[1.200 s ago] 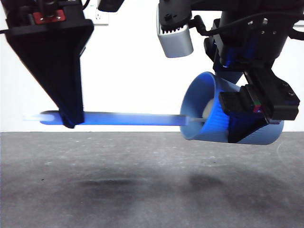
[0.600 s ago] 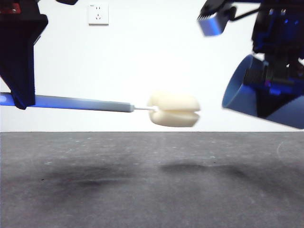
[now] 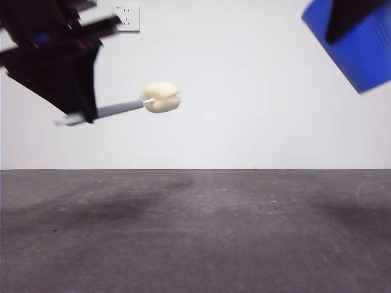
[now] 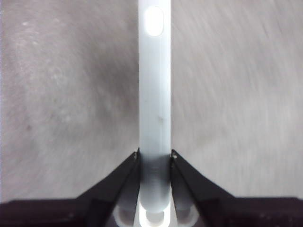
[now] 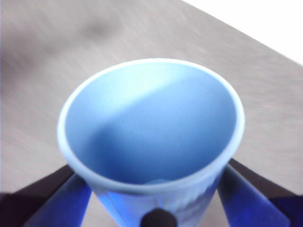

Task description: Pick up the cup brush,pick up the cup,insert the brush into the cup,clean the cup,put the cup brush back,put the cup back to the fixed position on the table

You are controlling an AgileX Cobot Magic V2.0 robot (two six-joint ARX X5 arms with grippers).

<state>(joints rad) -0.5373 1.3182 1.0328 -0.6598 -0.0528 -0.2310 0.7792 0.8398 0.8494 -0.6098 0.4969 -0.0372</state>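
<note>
Two grippers are both loaded, and both hang well above the table (image 3: pixel 195 232). The left gripper (image 4: pixel 155 156) has its jaws clamped narrow on the grey handle of the cup brush (image 3: pixel 160 97); in the front view the brush juts out from that gripper (image 3: pixel 82 113), slanting slightly upward, with its cream sponge head in open air just below the wall socket (image 3: pixel 126 17). The right gripper (image 5: pixel 156 208) grips the blue cup (image 5: pixel 151 127) low on its ribbed wall, one jaw on each side. The right wrist view looks straight into the cup's mouth, and nothing is inside. In the front view the cup (image 3: pixel 357 46) shows only as a tilted blue shape, far from the sponge and higher than it.

With brush and cup well apart and the cup empty, the cleaning looks finished, and the step in hand is judged to be putting the cup brush back. That next move calls for lowering the brush toward the table, levelling it so the sponge and handle land together, then releasing. The cup's return to its fixed spot would follow.
</note>
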